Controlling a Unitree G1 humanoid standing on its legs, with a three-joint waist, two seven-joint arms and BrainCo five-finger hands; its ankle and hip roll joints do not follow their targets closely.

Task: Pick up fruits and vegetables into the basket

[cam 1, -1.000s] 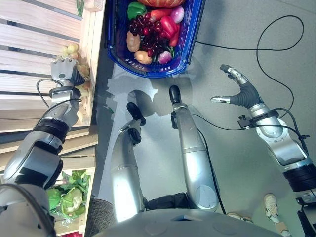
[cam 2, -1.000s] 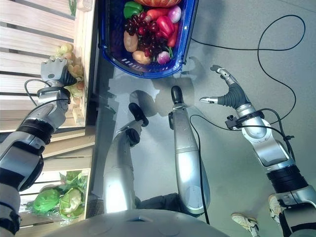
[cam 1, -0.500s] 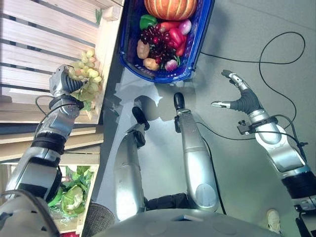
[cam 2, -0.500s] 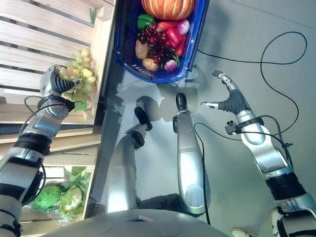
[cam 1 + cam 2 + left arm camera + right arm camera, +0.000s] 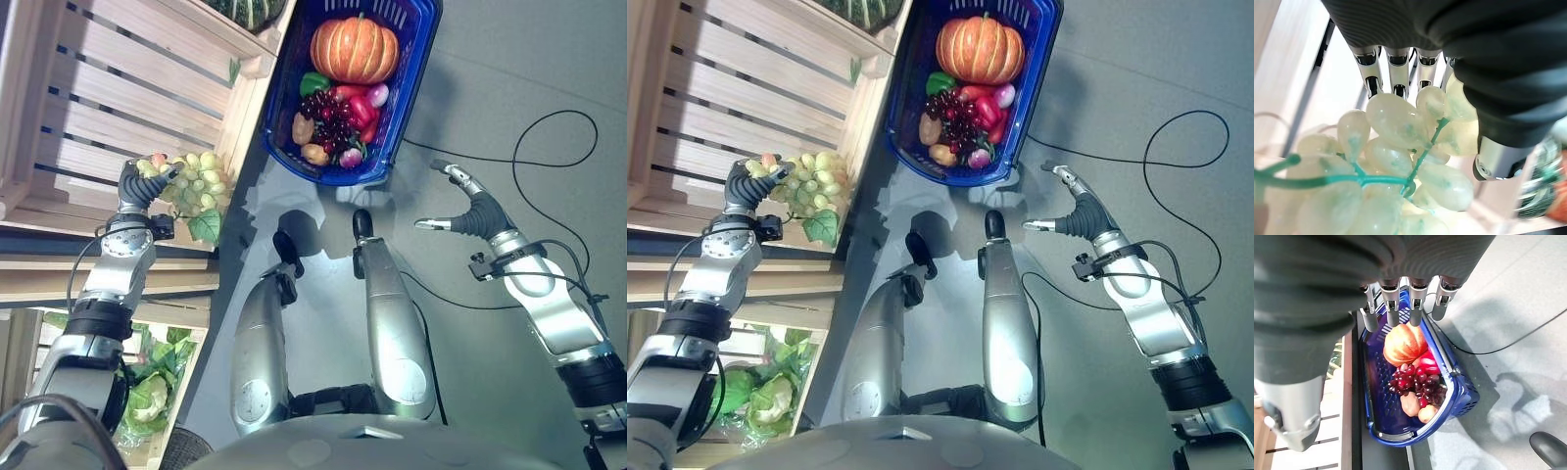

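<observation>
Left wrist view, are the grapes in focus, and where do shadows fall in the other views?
Left wrist view: the pale green grapes sit very close, soft-edged, against a washed-out bright background. Left eye view: hard shadows fall on the grey floor just below the blue basket. Right wrist view: similar crisp shadows beside the basket.

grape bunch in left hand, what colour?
Pale green grapes on a green stem, held by the left hand; clearest in the left wrist view.

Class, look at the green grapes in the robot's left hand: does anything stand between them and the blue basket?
The left hand grips the green grapes by the wooden crate's edge. That corner lies partly between them and the blue basket; above it, nothing visible blocks.
</observation>
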